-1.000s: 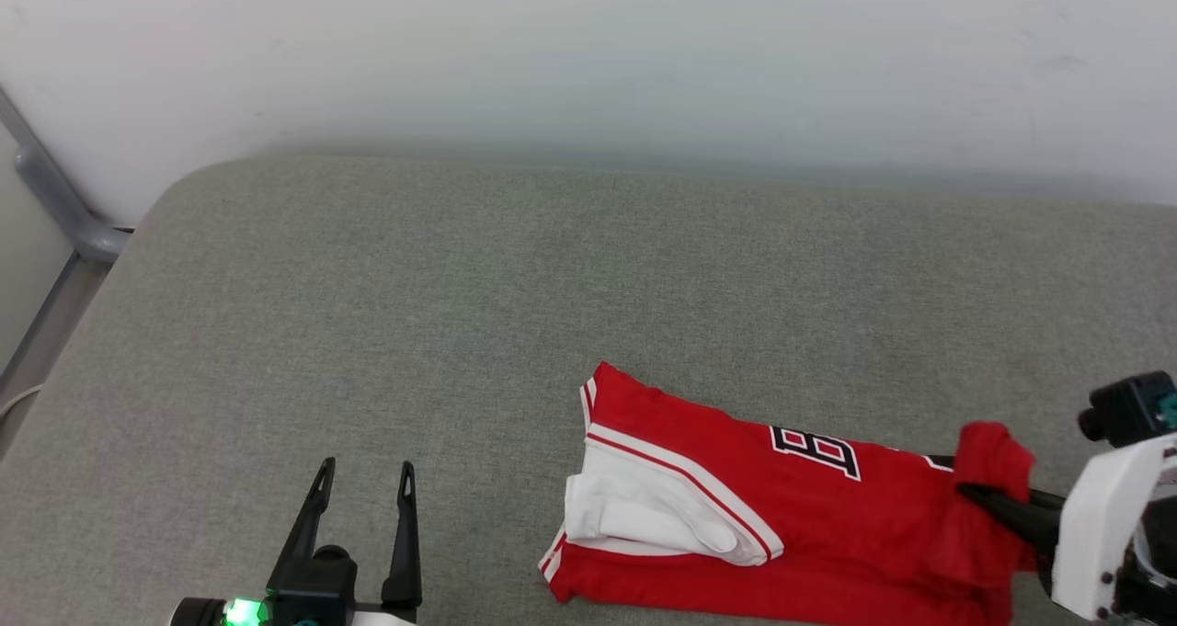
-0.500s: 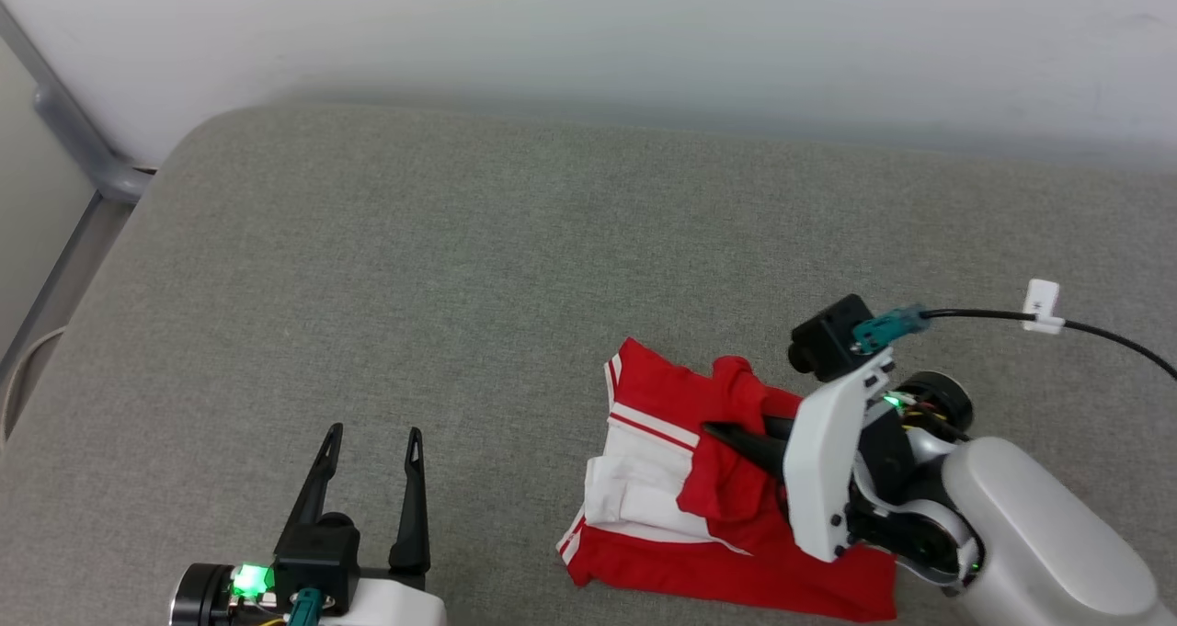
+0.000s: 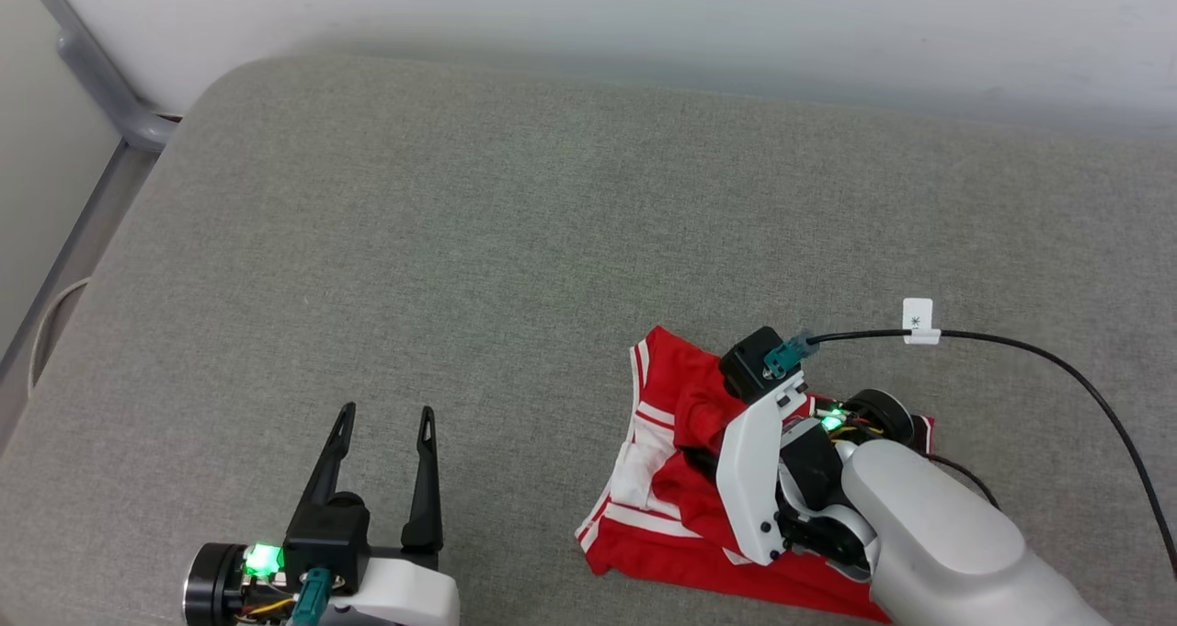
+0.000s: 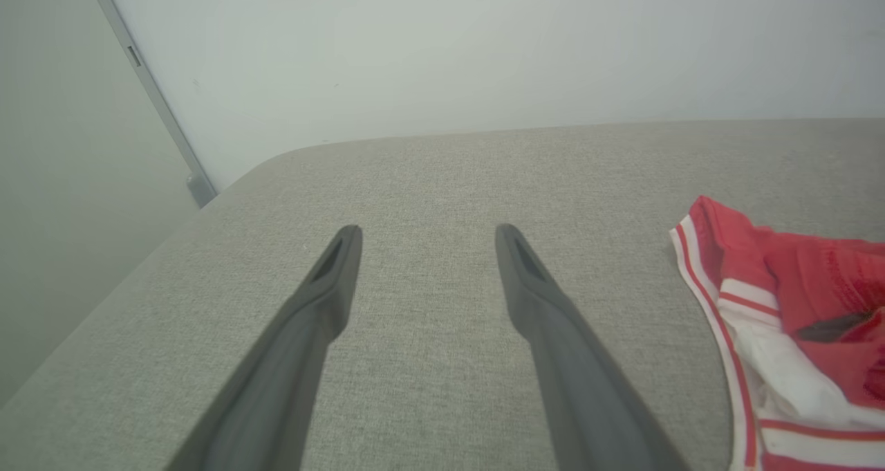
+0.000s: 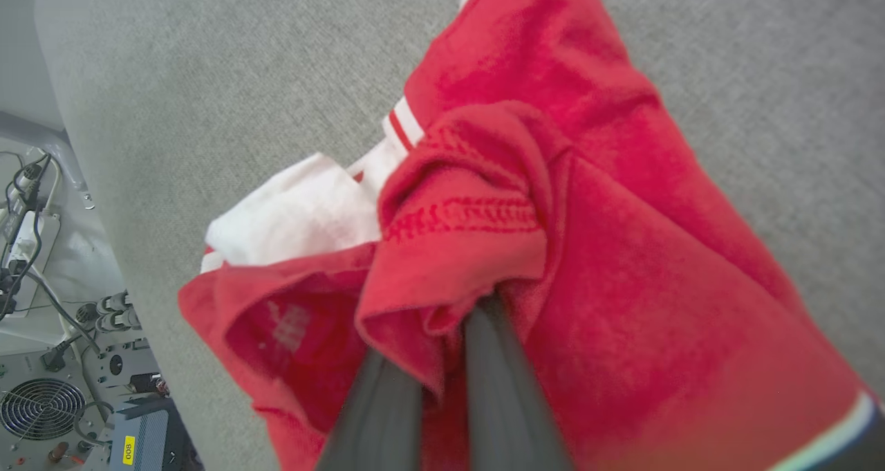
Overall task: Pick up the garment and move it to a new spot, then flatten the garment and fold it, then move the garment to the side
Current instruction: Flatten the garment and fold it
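Observation:
The garment (image 3: pixel 676 525), a red jersey with white sleeves and stripe trim, lies bunched on the grey cushion at the lower right of the head view. My right gripper (image 3: pixel 701 458) is shut on a fold of its red fabric and holds that fold over the white sleeve (image 3: pixel 634 481). In the right wrist view the right gripper (image 5: pixel 437 333) has both fingers close together, pinching the garment (image 5: pixel 622 250) by a hemmed edge. My left gripper (image 3: pixel 387 415) stands open and holds nothing, well left of the shirt. The left wrist view shows my left gripper (image 4: pixel 429 232) wide apart, with the garment (image 4: pixel 795 284) at the right edge.
The grey cushion (image 3: pixel 460 240) runs back to a white wall (image 3: pixel 644 10). A grey metal bar (image 3: pixel 101 84) stands past its left corner. My right wrist's black cable (image 3: pixel 1011 346) arcs over the cushion. Electrical gear (image 5: pixel 41 402) sits on the floor beyond the cushion edge.
My right gripper has carried the red edge leftward across the garment, doubling it over the numbers and the white sleeve. The camera has shifted. The left gripper has stayed open.

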Motion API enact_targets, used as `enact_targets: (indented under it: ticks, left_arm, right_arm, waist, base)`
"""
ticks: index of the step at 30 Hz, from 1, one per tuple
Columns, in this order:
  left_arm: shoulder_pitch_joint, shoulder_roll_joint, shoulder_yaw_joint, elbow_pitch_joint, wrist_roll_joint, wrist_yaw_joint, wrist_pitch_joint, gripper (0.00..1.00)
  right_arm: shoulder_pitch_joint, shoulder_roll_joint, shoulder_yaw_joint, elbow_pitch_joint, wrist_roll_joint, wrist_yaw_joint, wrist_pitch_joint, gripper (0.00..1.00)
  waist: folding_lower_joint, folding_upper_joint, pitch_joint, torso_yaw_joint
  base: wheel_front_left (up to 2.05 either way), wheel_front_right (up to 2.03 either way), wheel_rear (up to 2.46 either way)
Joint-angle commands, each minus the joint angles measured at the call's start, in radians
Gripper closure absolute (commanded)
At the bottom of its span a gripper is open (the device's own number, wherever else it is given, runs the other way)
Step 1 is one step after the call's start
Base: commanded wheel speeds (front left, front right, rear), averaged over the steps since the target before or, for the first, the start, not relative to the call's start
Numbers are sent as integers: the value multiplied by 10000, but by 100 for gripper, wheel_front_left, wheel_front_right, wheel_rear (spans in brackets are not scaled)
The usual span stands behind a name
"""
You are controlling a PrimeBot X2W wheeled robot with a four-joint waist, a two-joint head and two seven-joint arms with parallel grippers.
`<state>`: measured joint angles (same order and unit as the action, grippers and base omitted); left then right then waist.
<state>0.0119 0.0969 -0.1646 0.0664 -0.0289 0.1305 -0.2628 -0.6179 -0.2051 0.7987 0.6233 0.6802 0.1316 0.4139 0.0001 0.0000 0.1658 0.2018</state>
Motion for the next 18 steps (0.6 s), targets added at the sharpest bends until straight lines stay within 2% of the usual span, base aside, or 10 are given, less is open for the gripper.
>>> enact_targets:
  ticks: [1,2,3,4,8,12,16,18]
  left_arm:
    - [-61,-6,54,16,85,-34,-27,0]
    - [-26,-10,81,35,85,-27,-25,0]
    - [15,-9,109,61,81,-26,-27,0]
    - [44,-7,133,89,80,-38,-25,0]
    - [137,18,207,151,98,-65,-27,0]
    - [290,31,281,116,72,-61,-27,0]
    - [527,35,332,39,30,-106,-25,0]
    - [602,36,362,27,2,-129,-25,0]
  right_arm:
    - [-22,51,135,232,52,-19,-222,100]
    - [-53,74,163,256,128,-19,-435,79]
    - [-89,77,166,227,176,-19,-681,50]
    - [-140,39,192,143,200,-19,-954,0]
    - [-51,-260,186,-495,302,-16,-2018,0]
    - [388,-846,-194,-1428,417,-16,-2825,0]
    - [802,-1524,-1142,-2173,-380,-16,-3862,0]
    - [1246,-1641,-1775,-2389,-873,-14,-4392,0]
  waist:
    - [-1,0,-22,-35]
    - [-1,0,-61,-66]
    - [-1,0,-110,-100]
    - [-1,0,-172,-134]
    - [-1,0,-519,-301]
    - [-1,0,-893,-538]
    - [-1,0,-1193,-790]
    - [-1,0,-1304,-903]
  base:
    - [0,0,0]
    - [0,0,0]
    - [0,0,0]
    - [0,0,0]
    - [0,0,0]
    - [0,0,0]
    - [0,0,0]
    - [0,0,0]
